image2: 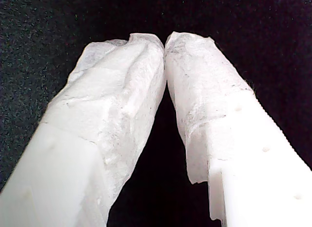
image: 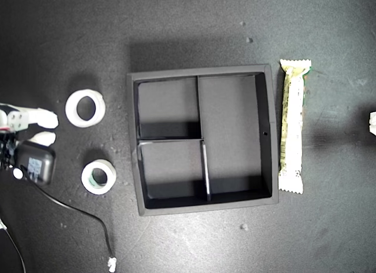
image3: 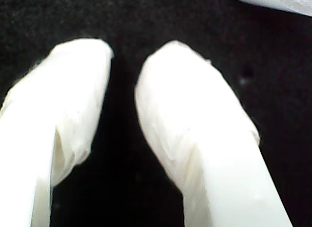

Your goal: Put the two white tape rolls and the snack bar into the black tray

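Observation:
The black tray (image: 267,132) sits mid-scene, its compartments holding nothing. Two white tape rolls lie flat toward the exterior view's left: a larger one (image: 71,108) and a smaller one with a greenish core (image: 98,164). The snack bar (image: 293,126), in a cream wrapper, lies lengthwise just outside the tray's wall on the exterior view's right. My second gripper (image: 54,128) (image3: 124,56) is open at the exterior view's left edge, beside the larger roll, whose white edge (image3: 273,0) shows in its wrist view. My first gripper (image2: 165,41) is shut on nothing over bare black surface.
A black cable (image: 76,211) with a white plug (image: 111,262) trails from the arm's black block (image: 36,162) along the exterior view's lower left. A small white arm part (image: 372,121) pokes in at the exterior view's right edge. Small crumbs dot the dark tabletop.

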